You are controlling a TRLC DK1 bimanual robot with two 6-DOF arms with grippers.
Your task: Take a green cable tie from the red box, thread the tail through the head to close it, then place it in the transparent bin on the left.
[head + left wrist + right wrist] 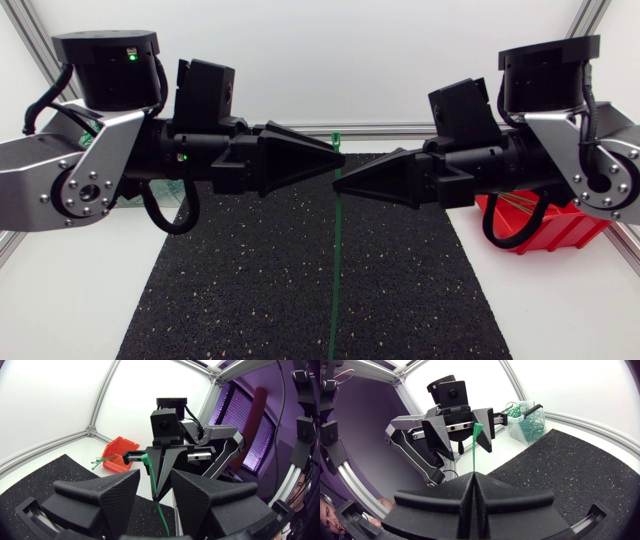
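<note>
Right wrist view: my right claw (471, 485) pinches shut on the green cable tie (477, 429), upright above the bench (60, 300); my left claw (470, 450) gapes opposite, empty. The free-hanging tail (336, 270) could swing and miss the head (335, 137).

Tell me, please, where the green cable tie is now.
In the head view the green cable tie is in the middle, over the black mat, clamped in the right gripper, its head end beside the left gripper.
</note>
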